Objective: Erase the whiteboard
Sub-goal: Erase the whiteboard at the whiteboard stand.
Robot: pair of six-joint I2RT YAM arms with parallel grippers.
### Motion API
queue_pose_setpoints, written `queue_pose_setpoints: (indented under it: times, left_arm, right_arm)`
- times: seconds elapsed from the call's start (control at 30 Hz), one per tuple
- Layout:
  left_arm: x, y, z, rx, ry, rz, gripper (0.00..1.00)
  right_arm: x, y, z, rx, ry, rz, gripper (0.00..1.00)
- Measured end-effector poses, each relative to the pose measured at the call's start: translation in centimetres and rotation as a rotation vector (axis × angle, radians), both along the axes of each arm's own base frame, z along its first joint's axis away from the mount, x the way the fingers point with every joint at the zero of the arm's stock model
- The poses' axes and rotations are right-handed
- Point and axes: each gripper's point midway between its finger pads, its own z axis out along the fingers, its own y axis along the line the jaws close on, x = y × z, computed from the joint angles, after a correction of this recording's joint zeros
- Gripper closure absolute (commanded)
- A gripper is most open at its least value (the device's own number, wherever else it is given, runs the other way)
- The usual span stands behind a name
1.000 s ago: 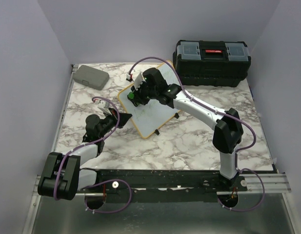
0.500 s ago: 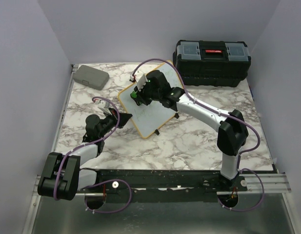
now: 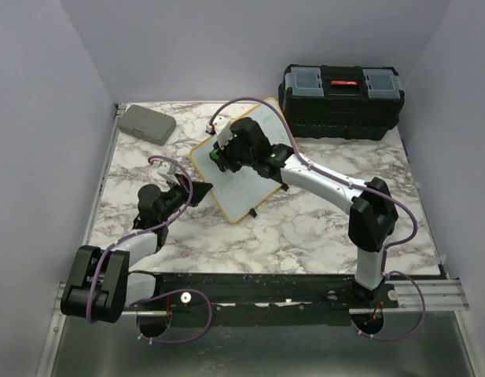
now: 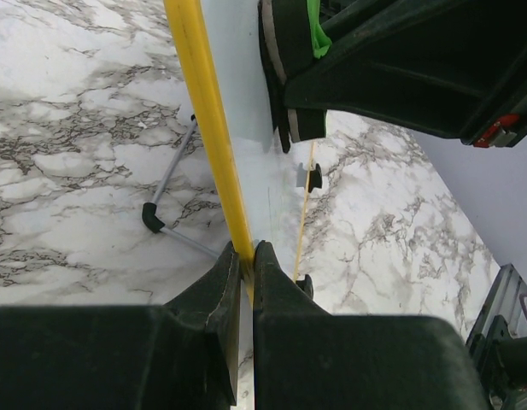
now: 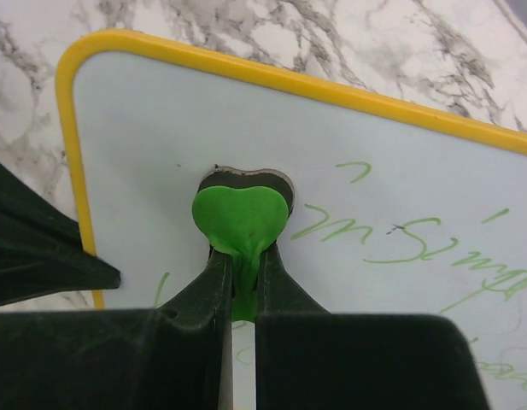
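From the overhead camera, the flat grey case [image 3: 146, 123] sat at the ten o'clock corner of the marble table [image 3: 305, 228], well apart from everything else.

Next along, my left gripper [image 4: 244, 252] reached in from about seven o'clock. Its two fingers were pressed together on the yellow frame [image 4: 207, 128] of the whiteboard [image 3: 246, 188], pinching the board's edge at its eight o'clock side. On the left wrist camera the frame ran straight up from between the fingertips. A grey wire foot with a black tip [image 4: 154, 215] rested on the marble just to nine o'clock of it.

The whiteboard itself lay near the middle of the table, a little toward eleven o'clock, turned so its corners pointed like a diamond.

My right gripper [image 5: 240, 260] came across from four o'clock and hung over the board's ten o'clock end. Its fingers were clamped on a green heart-shaped eraser [image 5: 240, 213], whose dark pad met the white surface near the rounded corner. Green handwriting [image 5: 391, 243] showed on the board at three o'clock of the eraser.

A black toolbox [image 3: 341, 93] stood at the table's one o'clock corner, just beside the board's far corner.
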Motion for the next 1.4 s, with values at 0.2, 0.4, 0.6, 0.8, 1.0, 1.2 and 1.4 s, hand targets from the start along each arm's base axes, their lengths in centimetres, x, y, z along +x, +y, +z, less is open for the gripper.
queue_pose_setpoints:
  times: [0.2, 0.4, 0.6, 0.8, 1.0, 1.2, 1.4]
  left_arm:
    - [0.0, 0.0, 0.0, 0.000, -0.001, 0.000, 1.00]
    - [-0.1, -0.2, 0.2, -0.003, -0.010, -0.014, 1.00]
    - [-0.1, -0.2, 0.2, -0.002, -0.006, -0.014, 1.00]
    - [-0.2, -0.2, 0.1, -0.002, -0.003, -0.013, 1.00]
    - [-0.2, -0.2, 0.1, -0.002, -0.005, -0.015, 1.00]
    - [-0.1, -0.2, 0.2, -0.002, -0.006, -0.016, 1.00]
    - [-0.2, -0.2, 0.2, -0.002, -0.007, -0.018, 1.00]
  right_arm:
    - [1.4, -0.6, 1.1, 0.025, -0.046, -0.091, 0.99]
    - [2.6, -0.5, 3.2, 0.063, -0.073, -0.119, 0.99]
    - [1.3, -0.4, 1.5, 0.025, -0.054, -0.010, 0.99]
    - [0.1, -1.1, -0.2, -0.020, -0.041, 0.047, 0.99]
    - [-0.3, -0.7, 0.2, -0.009, -0.018, 0.072, 0.99]
    - [-2.1, 1.9, 0.7, 0.022, 0.010, 0.156, 0.99]
    - [-3.3, 2.6, -0.1, -0.006, 0.004, 0.163, 0.99]
